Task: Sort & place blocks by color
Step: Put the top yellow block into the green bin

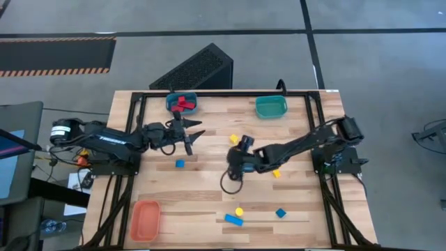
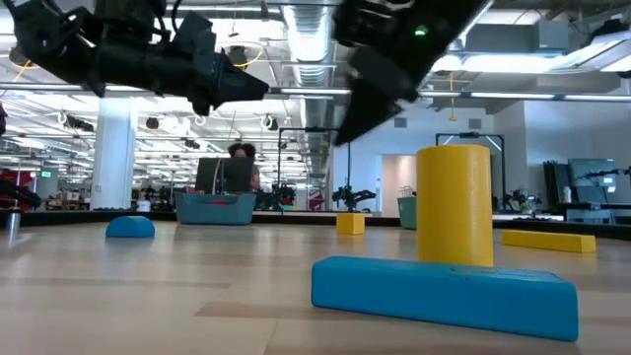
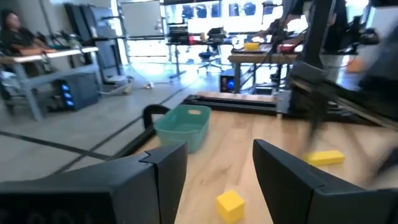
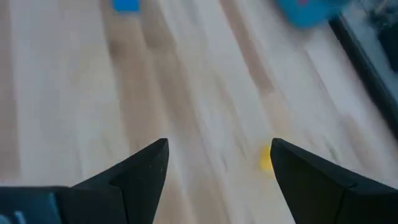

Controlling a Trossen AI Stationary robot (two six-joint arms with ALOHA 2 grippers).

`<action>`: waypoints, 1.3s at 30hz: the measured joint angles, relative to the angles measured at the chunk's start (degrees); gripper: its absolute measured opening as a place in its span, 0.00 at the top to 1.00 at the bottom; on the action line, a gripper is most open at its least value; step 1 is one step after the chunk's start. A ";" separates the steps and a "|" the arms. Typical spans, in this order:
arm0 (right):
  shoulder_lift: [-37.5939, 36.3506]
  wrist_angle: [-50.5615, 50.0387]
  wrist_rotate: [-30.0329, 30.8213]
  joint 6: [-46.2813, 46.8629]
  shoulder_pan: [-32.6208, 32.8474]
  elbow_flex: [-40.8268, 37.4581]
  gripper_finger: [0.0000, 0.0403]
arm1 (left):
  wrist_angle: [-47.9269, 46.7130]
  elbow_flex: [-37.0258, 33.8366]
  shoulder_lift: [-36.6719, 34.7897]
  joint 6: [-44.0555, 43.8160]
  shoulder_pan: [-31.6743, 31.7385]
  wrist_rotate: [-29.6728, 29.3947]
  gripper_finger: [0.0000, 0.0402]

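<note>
Looking down on the counter (image 1: 209,202), you have both arms out over its middle. Left end effector (image 1: 189,137) hangs just in front of the blue bin (image 1: 182,103) at the far edge, fingers (image 3: 163,171) spread, nothing between them. Right end effector (image 1: 235,142) sits near the centre of the counter, fingers (image 4: 144,167) also spread and empty — it hovers close to a yellow cube (image 1: 234,139).

Blocks, as you'd find them:
- red blocks (image 1: 183,103) inside the blue bin
- blue half-round block on the counter, near the left end effector on the near side
- yellow bar (image 1: 276,172) beside the right arm's forearm
- yellow piece (image 1: 239,211) standing just behind a blue bar (image 1: 233,219) toward the near edge; the low view shows them as a yellow cylinder (image 2: 454,205) upright behind the long blue bar (image 2: 444,294)
- blue cube (image 1: 280,213) right of that pair, apart from it

Teal bin (image 1: 270,107) stands at the far edge toward the right; orange bin (image 1: 145,219) at the near left corner. Both are empty.

Left wrist view: teal bin (image 3: 181,127) ahead, yellow cube (image 3: 230,205) between the fingers' line of sight, yellow bar (image 3: 325,158) further off.

A person (image 3: 18,34) sits at a desk beyond the counter.
</note>
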 joint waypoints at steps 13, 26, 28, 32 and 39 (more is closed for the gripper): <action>-21.16 11.54 -19.30 12.26 -8.08 -28.51 0.25 | 23.01 1.17 20.53 -0.52 -0.23 -2.43 0.57; -18.22 20.50 -15.01 15.51 -9.63 -28.25 0.25 | 22.03 4.82 30.65 -0.97 -0.45 -1.28 0.57; -16.21 21.24 -15.14 13.94 -10.45 -26.89 0.25 | 18.71 5.46 30.92 -1.94 -0.45 0.38 0.57; -13.80 22.89 -15.52 11.42 -10.45 -24.85 0.25 | 13.63 6.98 30.91 -4.50 -0.48 3.01 0.57; -15.70 22.74 -11.53 9.86 -8.16 -23.86 0.25 | 1.92 14.75 31.87 -7.67 -0.45 2.50 0.54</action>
